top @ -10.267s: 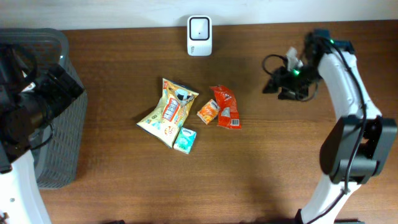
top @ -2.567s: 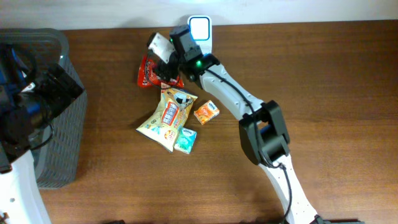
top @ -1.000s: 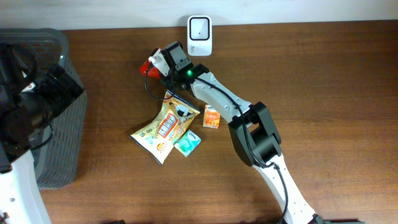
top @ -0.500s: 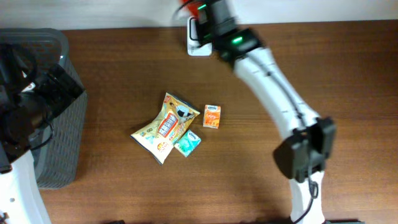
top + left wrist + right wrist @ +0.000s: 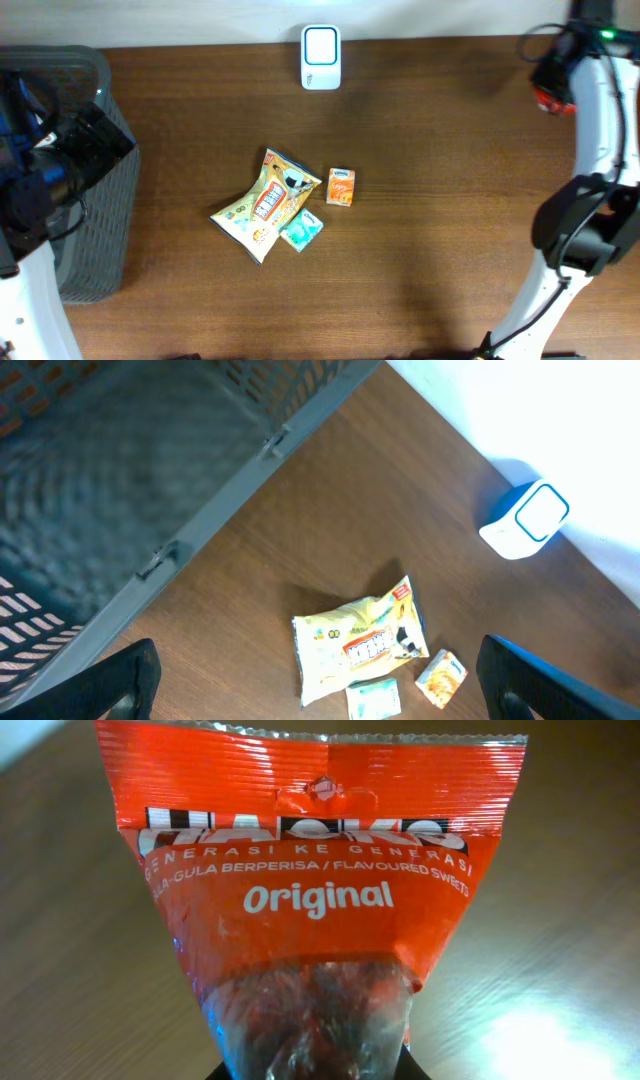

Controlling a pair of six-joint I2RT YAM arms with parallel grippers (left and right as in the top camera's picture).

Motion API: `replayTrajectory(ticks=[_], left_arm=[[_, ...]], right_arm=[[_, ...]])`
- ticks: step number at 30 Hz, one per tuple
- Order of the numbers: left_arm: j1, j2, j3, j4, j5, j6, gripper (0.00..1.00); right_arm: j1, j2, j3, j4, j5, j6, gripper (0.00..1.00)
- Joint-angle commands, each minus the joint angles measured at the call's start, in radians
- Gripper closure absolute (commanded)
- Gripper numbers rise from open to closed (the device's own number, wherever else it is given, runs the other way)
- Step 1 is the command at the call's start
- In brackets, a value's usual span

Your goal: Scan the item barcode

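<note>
Clamping on the lower end of a red Hacks sweets bag (image 5: 310, 910), the right gripper (image 5: 312, 1072) is seen only as a dark sliver at the bottom edge of the right wrist view. The bag is held upright before that camera. Its crimped top seal is uppermost, and the words "Original" and "flavoured sweets" can be read. Dark red sweets are visible through the clear lower panel. In the overhead view the bag is held at the far right rear of the wooden table (image 5: 450, 200), well apart from the white barcode scanner (image 5: 321, 57), which stands at the rear centre edge.

The left gripper (image 5: 315, 660) is spread wide, nothing between its fingers (image 5: 130, 680), and is positioned over the middle of the right side of the grey mesh basket (image 5: 100, 250) at the left edge of the table.

Three items are noted near the table centre: a yellow snack packet (image 5: 265, 192), a small teal packet (image 5: 301, 228) touching its lower right edge, and a small orange box (image 5: 341, 187) just beside it on the right.
</note>
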Motion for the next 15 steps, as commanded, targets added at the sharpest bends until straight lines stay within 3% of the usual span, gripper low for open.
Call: replayTrajectory(ticks=[1, 11, 12, 14, 15], left_arm=[[0.003, -0.002, 0.0, 0.001, 0.004, -0.009, 0.01], [0.003, -0.002, 0.0, 0.001, 0.004, -0.009, 0.01], [0.003, -0.002, 0.0, 0.001, 0.004, -0.009, 0.01], [0.003, -0.002, 0.0, 0.001, 0.004, -0.01, 0.01], [0.003, -0.002, 0.0, 0.001, 0.004, -0.009, 0.01]], right_arm=[[-0.108, 0.051, 0.001, -0.003, 0.02, 0.013, 0.96], [-0.364, 0.169, 0.0, 0.013, 0.051, 0.012, 0.94], [-0.386, 0.177, 0.0, 0.019, 0.051, 0.012, 0.88], [-0.423, 0.179, 0.0, 0.024, 0.042, 0.012, 0.54], [-0.434, 0.179, 0.0, 0.023, 0.041, 0.012, 0.33]])
